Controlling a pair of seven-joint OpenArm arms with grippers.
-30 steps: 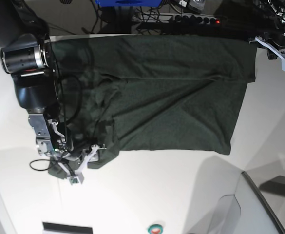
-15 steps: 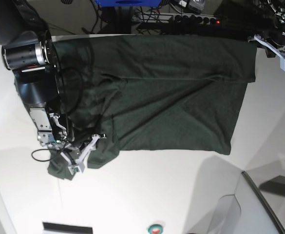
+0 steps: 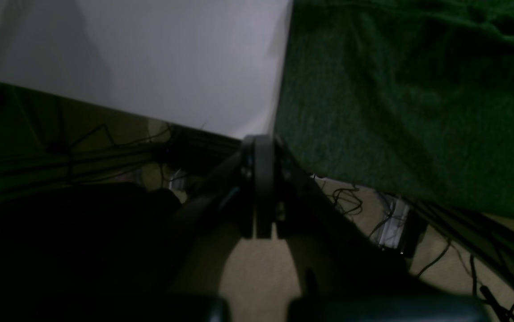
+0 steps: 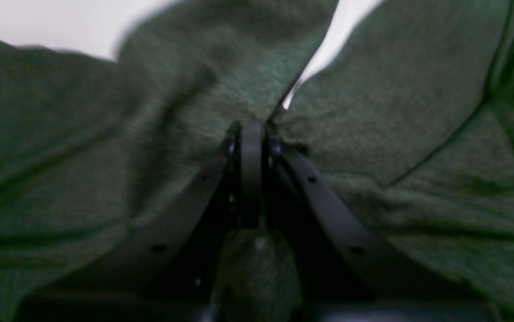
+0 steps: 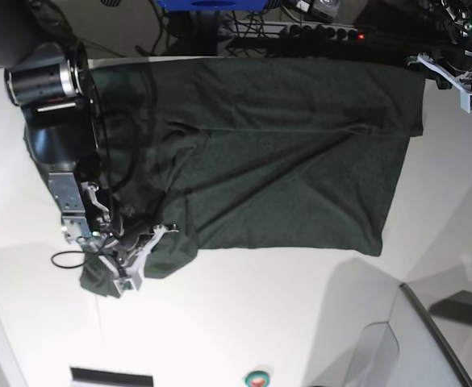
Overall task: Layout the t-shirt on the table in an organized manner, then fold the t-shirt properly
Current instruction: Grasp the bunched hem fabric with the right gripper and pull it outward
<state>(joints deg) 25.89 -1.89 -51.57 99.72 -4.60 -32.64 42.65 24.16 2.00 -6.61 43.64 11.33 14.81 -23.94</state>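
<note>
T-shirt: the t-shirt [image 5: 268, 153] lies spread on the desk [image 5: 244, 322], its far edge at the desk's far rim, one bunched sleeve nearest my right claw.
Right claw: my right claw [image 4: 250, 129] is pinched tight on that sleeve's fabric.
Left claw: my left claw [image 3: 259, 147] is closed on nothing, just off the shirt's far corner, over the desk's rim.
Risk: I may have pinched two layers, so pulling could drag the whole shirt instead of unfolding the sleeve.
Cause: thin, rumpled cloth and a shallow bite.
</note>
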